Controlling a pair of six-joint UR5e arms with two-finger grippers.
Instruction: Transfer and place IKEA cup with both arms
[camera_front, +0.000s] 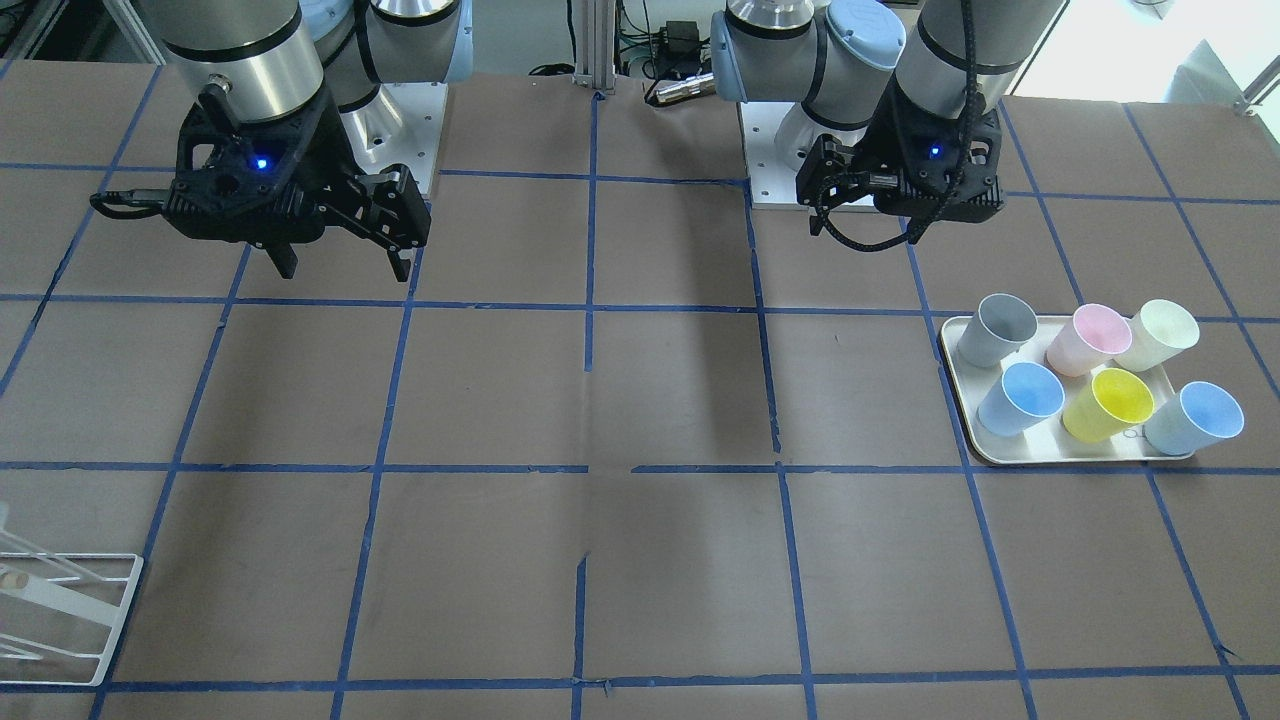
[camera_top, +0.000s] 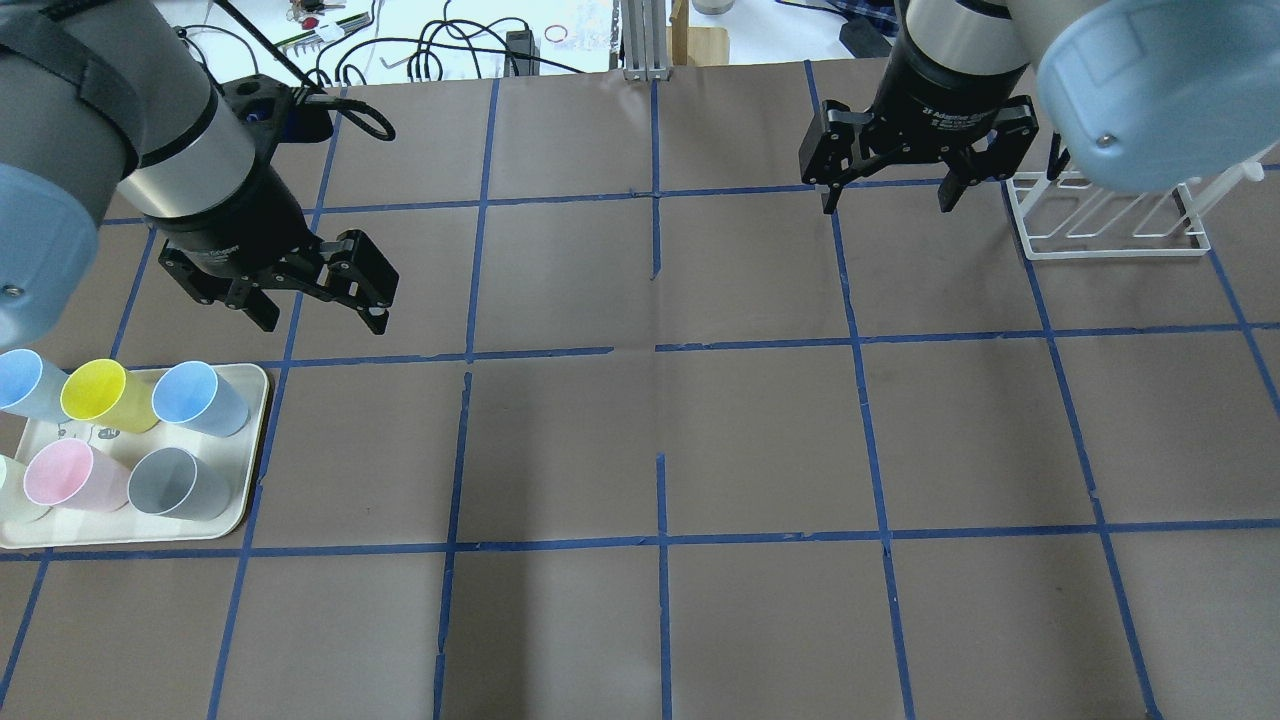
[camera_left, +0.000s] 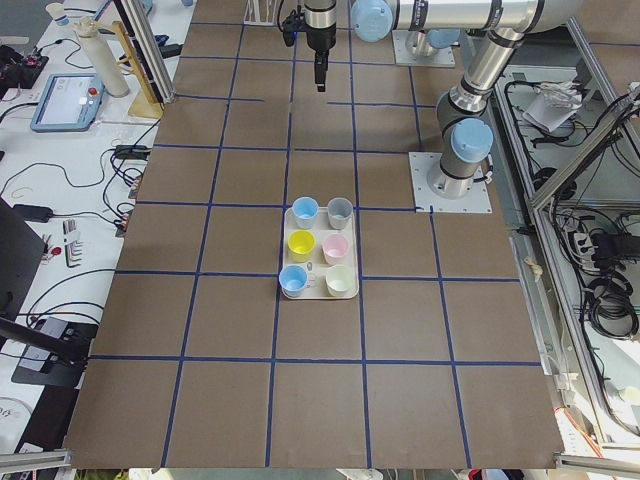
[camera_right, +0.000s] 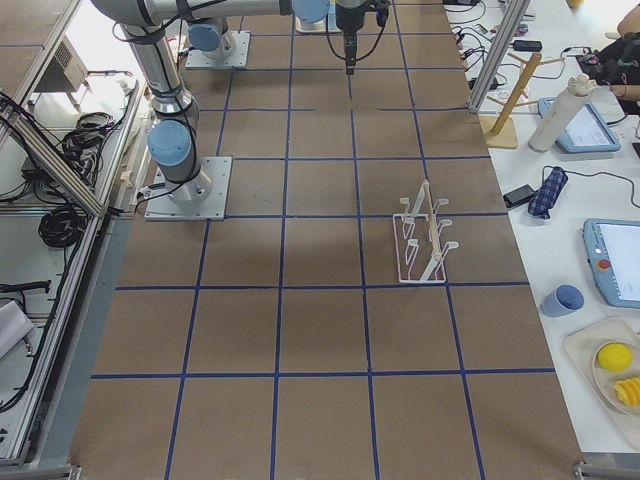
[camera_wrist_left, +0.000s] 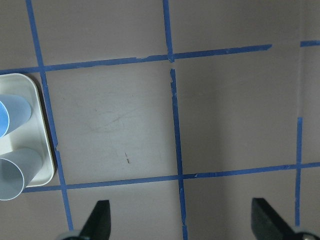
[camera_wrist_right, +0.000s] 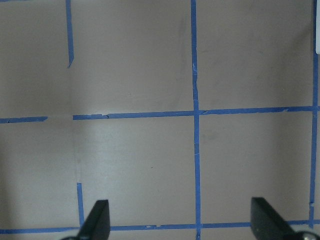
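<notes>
Bright, even light from above — faint, soft shadows lie on the table (camera_front: 500, 400); glare whitens the front view's top-right corner — focus sharp throughout.

Brown table (camera_top: 760, 440), blue tape grid (camera_top: 660, 541); white bench (camera_top: 590, 35) beyond, cables (camera_top: 440, 40), tablet (camera_left: 67, 100).

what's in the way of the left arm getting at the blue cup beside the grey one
Likely nothing: the left gripper hangs open near the tray, and that blue cup stands upright at the corner nearest it, top clear; only the yellow and grey cups crowd two sides.
</notes>
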